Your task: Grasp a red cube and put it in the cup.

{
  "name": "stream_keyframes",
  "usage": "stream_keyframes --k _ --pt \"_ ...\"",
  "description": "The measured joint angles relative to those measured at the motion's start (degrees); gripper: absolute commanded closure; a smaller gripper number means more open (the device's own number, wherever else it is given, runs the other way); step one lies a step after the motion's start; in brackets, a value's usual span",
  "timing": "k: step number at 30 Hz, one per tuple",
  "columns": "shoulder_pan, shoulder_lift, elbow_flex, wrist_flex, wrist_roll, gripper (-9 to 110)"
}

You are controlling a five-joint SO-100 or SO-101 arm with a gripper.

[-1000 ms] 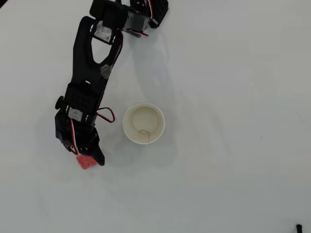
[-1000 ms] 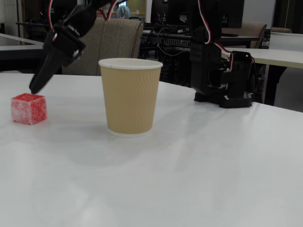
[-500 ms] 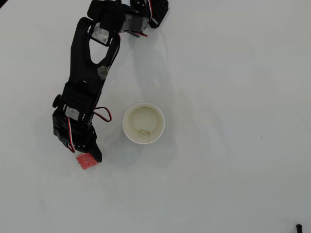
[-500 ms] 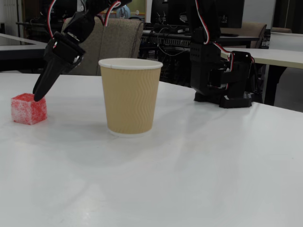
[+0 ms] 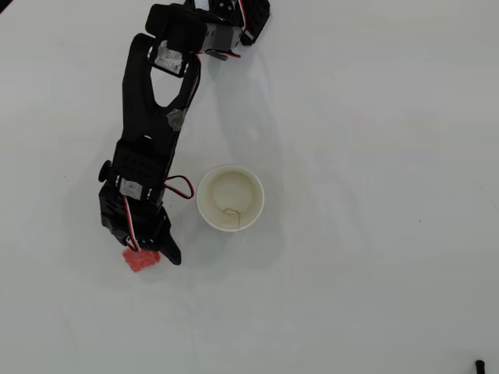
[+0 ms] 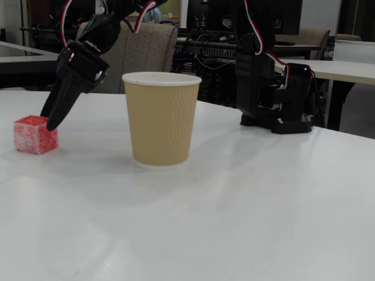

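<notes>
My claw (image 6: 51,120) hangs low over the white bench (image 6: 246,199), its dark tip pointing down and just beside the red cube (image 6: 36,134) in the fixed view; the tip sits at the cube's right upper edge there, though I cannot tell whether it touches; the fingers look pressed close together into one narrow point, but the claw is partly open; it is not wrapped around the cube.

In the overhead view my claw (image 5: 160,253) covers part of the red cube (image 5: 140,260); only the cube's lower left portion shows beneath the black fingers; the cube rests flat on the bench (image 5: 374,117), to the lower left of the cup (image 5: 230,198).

The cup (image 6: 161,119) stands upright, tan and ribbed on its side with a white rolled rim, pale inside from above; it is near the cube but apart from it, to the cube's right in the fixed view; my arm (image 5: 152,117) stretches from the base (image 6: 272,96) at the top of the overhead view down past the cup's left side; red and black wires loop off the wrist toward the cup without reaching it.
</notes>
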Motion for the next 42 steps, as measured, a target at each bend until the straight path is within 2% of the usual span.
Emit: stream_keyframes --k 17,26,42 --pt "1.0 0.0 -1.1 0.0 -1.8 64" --pt "2.9 -4.3 -7.7 0.0 -3.2 64" --pt "2.8 -8.5 -8.4 -0.8 -3.2 64"
